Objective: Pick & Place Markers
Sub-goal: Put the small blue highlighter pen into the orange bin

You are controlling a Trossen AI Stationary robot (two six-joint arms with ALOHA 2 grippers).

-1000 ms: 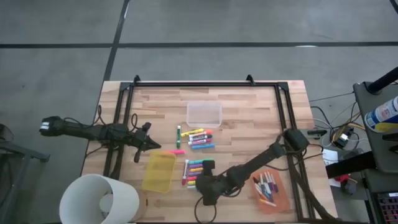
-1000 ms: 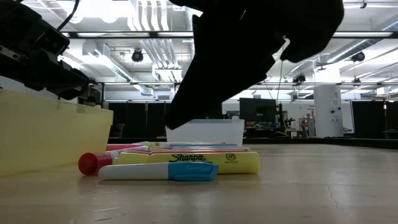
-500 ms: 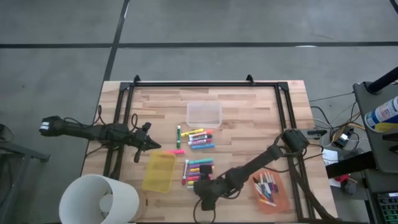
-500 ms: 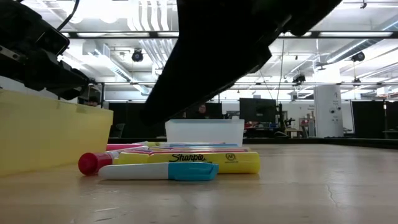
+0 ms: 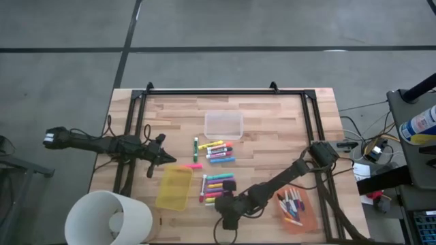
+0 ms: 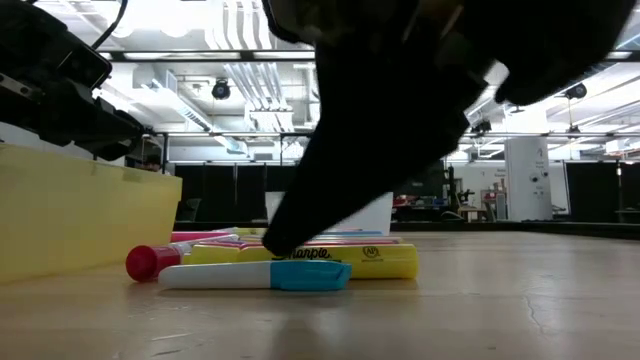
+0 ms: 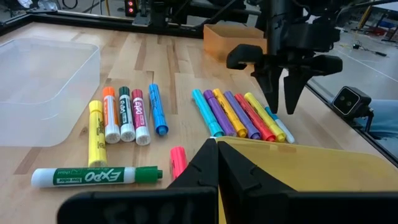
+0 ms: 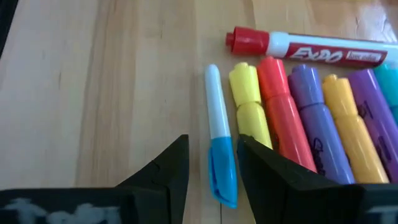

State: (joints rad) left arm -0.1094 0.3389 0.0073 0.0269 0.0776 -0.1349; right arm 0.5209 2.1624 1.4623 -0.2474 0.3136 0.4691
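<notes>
A row of markers (image 5: 216, 187) lies near the table's front, and a second group (image 5: 218, 150) lies toward the middle. Nearest the front edge is a thin white marker with a blue cap (image 8: 217, 143), flat on the wood (image 6: 255, 277). My right gripper (image 8: 211, 168) slants down over it, open, one finger on each side of the blue cap (image 7: 287, 99). My left gripper (image 7: 214, 162) waits shut at the table's left (image 5: 167, 160), holding nothing. My right gripper's fingers stand on either side of the white marker's blue cap (image 8: 222, 171), slanting down from above and lying across the marker. One finger (image 8: 261, 168) is close against the cap; I cannot tell whether it touches. The marker lies flat on the table.
A yellow bin (image 5: 174, 187) stands just left of the near markers. A clear bin (image 5: 223, 124) sits toward the far side, and an orange bin (image 5: 295, 207) holding markers at the near right. A white round shade (image 5: 109, 218) overlaps the near left corner.
My right gripper has come down onto the near end of the front row of markers and has rolled a little; in the low view its fingertip now reaches the markers. The markers have not moved.
</notes>
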